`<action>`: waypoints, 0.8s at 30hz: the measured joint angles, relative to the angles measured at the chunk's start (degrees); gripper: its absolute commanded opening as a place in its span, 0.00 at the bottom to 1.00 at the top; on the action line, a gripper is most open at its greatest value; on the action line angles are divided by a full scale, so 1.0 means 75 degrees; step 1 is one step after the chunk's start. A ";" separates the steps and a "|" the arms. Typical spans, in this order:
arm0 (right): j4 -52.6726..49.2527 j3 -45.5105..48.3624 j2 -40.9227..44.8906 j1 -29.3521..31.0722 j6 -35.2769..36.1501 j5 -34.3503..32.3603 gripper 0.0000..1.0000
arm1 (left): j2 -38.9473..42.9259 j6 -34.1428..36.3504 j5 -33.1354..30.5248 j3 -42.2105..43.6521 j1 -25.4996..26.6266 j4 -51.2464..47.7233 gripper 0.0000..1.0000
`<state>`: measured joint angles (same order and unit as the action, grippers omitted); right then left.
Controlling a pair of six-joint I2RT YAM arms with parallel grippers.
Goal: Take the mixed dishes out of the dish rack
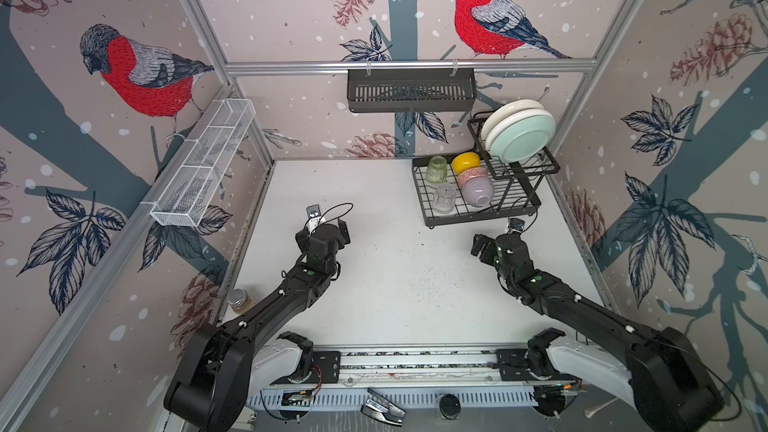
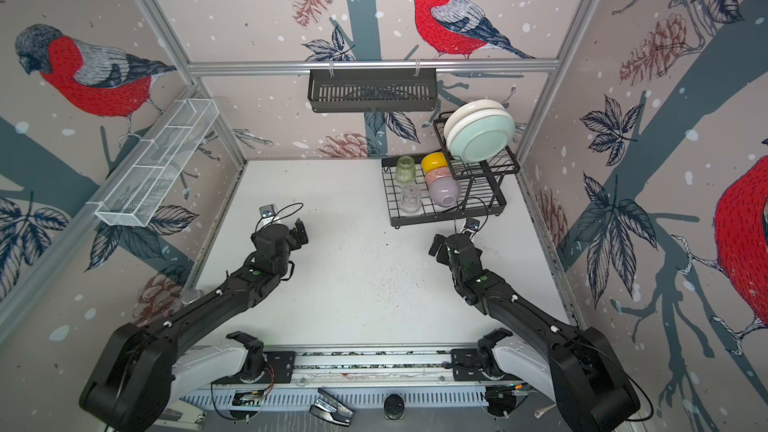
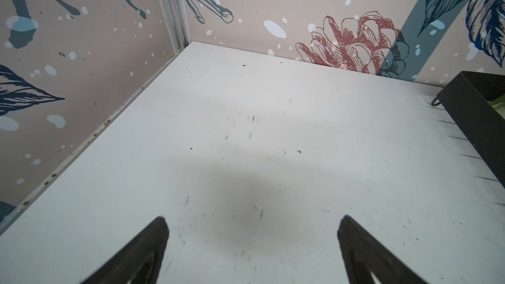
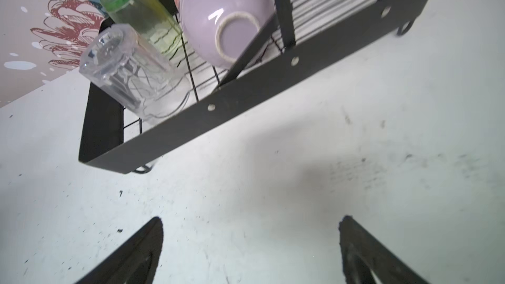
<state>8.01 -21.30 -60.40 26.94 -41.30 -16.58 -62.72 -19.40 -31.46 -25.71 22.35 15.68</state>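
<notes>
The black wire dish rack (image 1: 482, 213) stands at the table's back right. On its flat tray, upside down, are a pale-green tumbler (image 1: 436, 169), a clear tumbler (image 1: 444, 197), and a yellow bowl (image 1: 465, 162), pink-patterned bowl (image 1: 471, 177) and lilac bowl (image 1: 478, 193) in a row. Cream plates (image 1: 509, 112) and a mint plate (image 1: 525, 139) stand in the raised basket. My right gripper (image 4: 251, 222) hangs open and empty just in front of the rack (image 4: 246, 105), facing the clear tumbler (image 4: 128, 72) and lilac bowl (image 4: 224, 15). My left gripper (image 3: 252, 222) is open and empty over bare table, left of the rack (image 3: 481, 110).
A long black slotted basket (image 1: 411, 91) hangs on the back rail. A white mesh trough (image 1: 203, 164) is fixed along the left wall. A small lidded jar (image 1: 240, 300) stands at the table's left edge beside my left arm. Walls close three sides.
</notes>
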 measured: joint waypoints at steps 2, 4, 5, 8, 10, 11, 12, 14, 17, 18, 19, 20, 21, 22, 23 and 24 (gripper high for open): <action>0.0090 0.0038 -0.0140 0.0079 -0.0487 0.0239 0.95 | 0.0216 -0.0102 0.0099 0.0105 0.0082 -0.0184 0.97; 0.0175 -0.0134 -0.0414 0.0187 -0.0758 0.0460 0.96 | 0.0356 -0.0213 0.0242 0.0198 0.0119 -0.0303 0.97; 0.0184 -0.0356 -0.0632 0.0233 -0.0918 0.0504 0.96 | 0.0405 -0.0227 0.0323 0.0245 0.0137 -0.0326 0.97; 0.0370 -0.0970 -0.1207 0.0283 -0.1230 0.0597 0.95 | 0.0449 -0.0309 0.0595 0.0312 0.0198 -0.0350 0.97; 0.0458 -0.1259 -0.1574 0.0303 -0.1440 0.0603 0.94 | 0.0443 -0.0361 0.0729 0.0326 0.0268 -0.0347 0.97; 0.0484 -0.1384 -0.1766 0.0315 -0.1521 0.0621 0.93 | 0.0425 -0.0373 0.0857 0.0326 0.0291 -0.0344 0.97; 0.0490 -0.1495 -0.1932 0.0332 -0.1568 0.0624 0.93 | 0.0405 -0.0379 0.0935 0.0326 0.0297 -0.0341 0.97; 0.0493 -0.1760 -0.2247 0.0364 -0.1725 0.0612 0.90 | 0.0361 -0.0408 0.1049 0.0329 0.0312 -0.0344 0.97; 0.0542 -0.2174 -0.2675 0.0411 -0.1900 0.0562 0.88 | 0.0376 -0.0414 0.1195 0.0405 0.0347 -0.0315 0.97; 0.0536 -0.2305 -0.2809 0.0420 -0.1932 0.0530 0.87 | 0.0402 -0.0414 0.1221 0.0446 0.0353 -0.0309 0.97; 0.0536 -0.2451 -0.2949 0.0425 -0.2005 0.0507 0.85 | 0.0446 -0.0417 0.1224 0.0490 0.0356 -0.0300 0.97; 0.0533 -0.2585 -0.3086 0.0431 -0.2092 0.0472 0.84 | 0.0490 -0.0417 0.1224 0.0525 0.0361 -0.0286 0.97; 0.0519 -0.2742 -0.3241 0.0434 -0.2101 0.0443 0.82 | 0.0530 -0.0423 0.1224 0.0554 0.0370 -0.0256 0.97; 0.0484 -0.2914 -0.3410 0.0434 -0.2151 0.0388 0.80 | 0.0562 -0.0425 0.1241 0.0583 0.0382 -0.0207 0.97; 0.0425 -0.3069 -0.3552 0.0434 -0.2250 0.0361 0.78 | 0.0580 -0.0428 0.1241 0.0597 0.0385 -0.0189 0.97; 0.0315 -0.3249 -0.3719 0.0428 -0.2323 0.0338 0.76 | 0.0589 -0.0425 0.1241 0.0612 0.0391 -0.0178 0.97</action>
<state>10.37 -45.67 -88.29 30.15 -58.72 -14.04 -58.30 -22.59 -22.15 -21.12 25.28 14.35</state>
